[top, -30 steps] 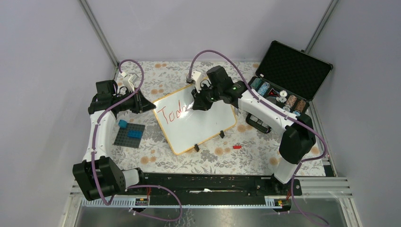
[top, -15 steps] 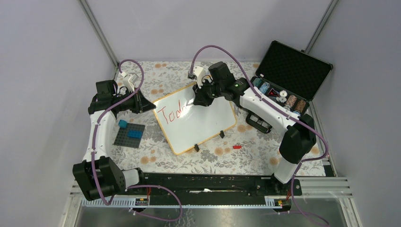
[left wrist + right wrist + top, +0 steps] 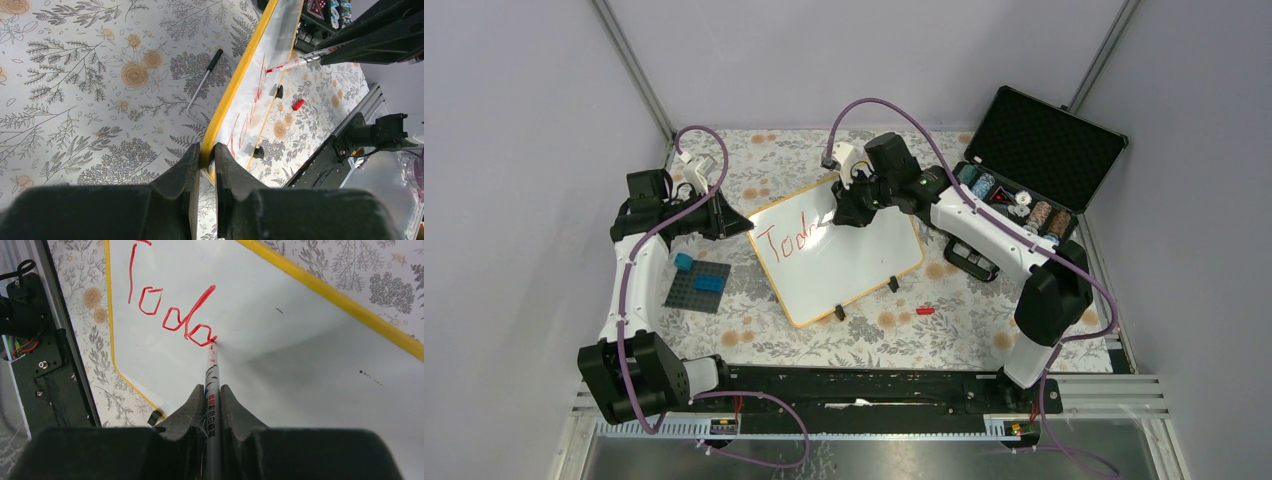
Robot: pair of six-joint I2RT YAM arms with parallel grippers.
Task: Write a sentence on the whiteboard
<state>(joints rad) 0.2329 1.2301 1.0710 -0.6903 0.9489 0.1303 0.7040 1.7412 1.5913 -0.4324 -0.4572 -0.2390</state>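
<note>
The whiteboard (image 3: 854,262) lies tilted at the table's middle, white with a yellow rim. The sentence (image 3: 786,240) reads "Toda" in red at its upper left, and shows close up in the right wrist view (image 3: 172,310). My right gripper (image 3: 212,390) is shut on a silver marker (image 3: 211,382), whose red tip touches the whiteboard (image 3: 300,355) at the end of the last letter. From above, the right gripper (image 3: 839,218) hovers over the board's upper middle. My left gripper (image 3: 206,150) is shut on the whiteboard's yellow rim (image 3: 235,85) at its left corner (image 3: 744,226).
An open black case (image 3: 1044,150) with small items stands at the back right. A grey baseplate with blue bricks (image 3: 697,285) lies left of the board. A red cap (image 3: 925,311) lies in front of it. A thin metal rod (image 3: 202,85) rests behind the rim.
My right gripper has shifted slightly right along the board with the marker, and the red writing has gained a stroke. The left gripper has not moved.
</note>
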